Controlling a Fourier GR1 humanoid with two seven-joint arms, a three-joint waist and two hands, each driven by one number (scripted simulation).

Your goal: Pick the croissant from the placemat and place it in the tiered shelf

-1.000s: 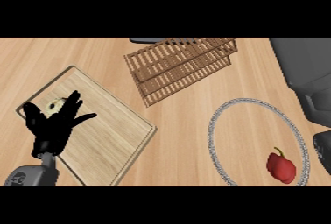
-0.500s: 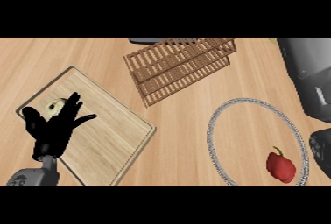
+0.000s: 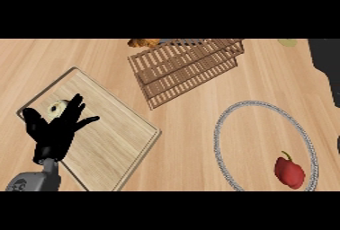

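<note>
While the left hand hovers with its black fingers fanned apart over the far left part of the placemat, a small pale rounded thing shows just past its fingertips, mostly hidden, so I cannot tell what it is or which way it lies. At the upper edge, a golden-brown croissant sits just beyond the far left corner of the tiered shelf, its long axis running roughly left to right; whether it rests on the shelf or behind it is unclear. That shelf is made of brown wooden slats in stacked, tilted rectangular layers. Pale wood grain covers the rectangular placemat, which has a raised rim and lies askew on the light wooden counter. To the right, a round plate with a beaded grey rim holds a glossy red pepper with its stem pointing away. No right hand shows.
</note>
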